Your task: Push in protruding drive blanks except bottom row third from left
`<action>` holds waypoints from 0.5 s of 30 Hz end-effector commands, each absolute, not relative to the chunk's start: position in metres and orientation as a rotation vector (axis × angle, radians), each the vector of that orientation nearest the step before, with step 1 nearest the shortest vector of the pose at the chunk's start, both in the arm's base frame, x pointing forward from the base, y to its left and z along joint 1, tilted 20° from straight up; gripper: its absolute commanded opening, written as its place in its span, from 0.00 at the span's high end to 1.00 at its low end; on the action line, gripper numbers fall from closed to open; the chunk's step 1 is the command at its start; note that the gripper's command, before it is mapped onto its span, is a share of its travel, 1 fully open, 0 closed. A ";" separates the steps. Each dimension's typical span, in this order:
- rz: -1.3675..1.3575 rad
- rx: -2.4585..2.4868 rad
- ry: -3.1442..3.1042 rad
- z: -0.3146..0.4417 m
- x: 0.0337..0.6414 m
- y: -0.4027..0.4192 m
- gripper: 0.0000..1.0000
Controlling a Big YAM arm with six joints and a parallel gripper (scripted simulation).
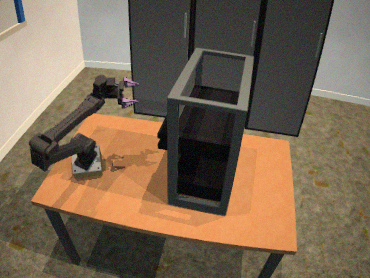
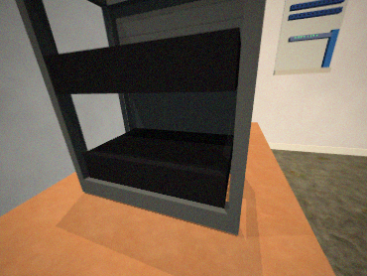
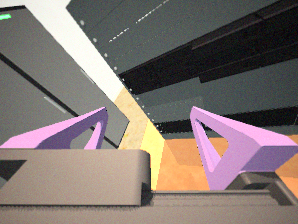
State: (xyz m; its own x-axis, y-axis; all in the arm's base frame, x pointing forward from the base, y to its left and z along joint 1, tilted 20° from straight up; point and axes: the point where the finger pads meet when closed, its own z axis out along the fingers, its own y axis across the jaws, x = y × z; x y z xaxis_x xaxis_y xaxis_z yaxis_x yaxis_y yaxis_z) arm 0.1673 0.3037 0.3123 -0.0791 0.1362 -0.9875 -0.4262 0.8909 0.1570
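Note:
The grey open-frame rack (image 1: pixel 210 130) stands upright in the middle of the orange table. Its front faces left, toward the arm. Dark drive blanks (image 1: pixel 162 136) stick out a little from the lower part of that front face; I cannot tell the rows and columns apart here. My gripper (image 1: pixel 134 92) is open and empty, held in the air to the left of the rack's upper front, well apart from it. In the wrist view the purple fingers stand wide, and the rack front (image 3: pixel 215 65) shows tilted beyond them, with dark and grey blank faces. The exterior view shows the rack's dark shelves (image 2: pixel 149 114).
The arm's base (image 1: pixel 87 161) is bolted near the table's left edge. Tall grey cabinets (image 1: pixel 225 50) stand behind the table. A white wall (image 1: pixel 35 60) runs along the left. The rack sits about midway between the table's back and front edges.

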 end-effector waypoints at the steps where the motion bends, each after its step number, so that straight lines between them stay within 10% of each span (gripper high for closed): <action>1: 0.605 -0.052 1.564 0.328 0.172 0.288 0.00; 15: 0.834 0.309 1.486 0.325 0.178 0.229 0.00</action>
